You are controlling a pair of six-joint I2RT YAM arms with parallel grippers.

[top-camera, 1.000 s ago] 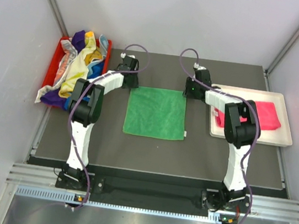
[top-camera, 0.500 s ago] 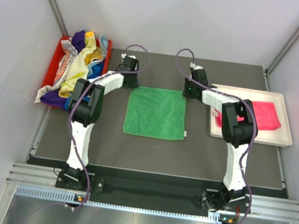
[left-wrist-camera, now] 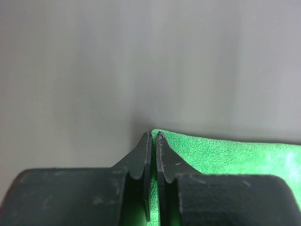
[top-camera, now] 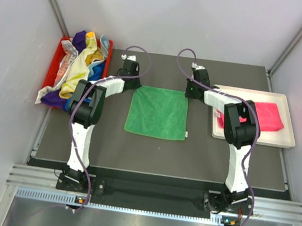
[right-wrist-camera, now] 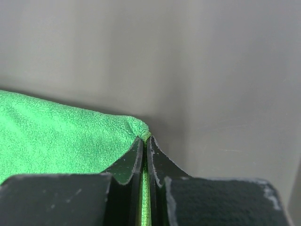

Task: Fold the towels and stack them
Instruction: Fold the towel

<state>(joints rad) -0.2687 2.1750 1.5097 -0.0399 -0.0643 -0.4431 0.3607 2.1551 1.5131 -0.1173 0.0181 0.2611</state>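
Top external view: the tabletop (top-camera: 212,155) carries one green towel (top-camera: 157,114), laid flat and unfolded at its middle. More towels (top-camera: 82,64) sit heaped in the red bin (top-camera: 53,71) at far left. A folded pink towel (top-camera: 266,115) lies in the white tray (top-camera: 249,137) at right.

Over the last second your right end effector (top-camera: 190,90) has closed on the green towel's far right corner. Your left end effector (top-camera: 133,82) has closed the short gap to the far left corner. The towel itself has shifted slightly toward the far side.

Both wrist views show the jaws nearly meeting, each pinching a thin bit of green cloth at its corner.

Judgement: both grasps look set, so the first fold can begin. You would lift the far edge and carry it toward the near edge.

Risk: the pinches sit at the very tips, the left one slighter, so a corner could slip.
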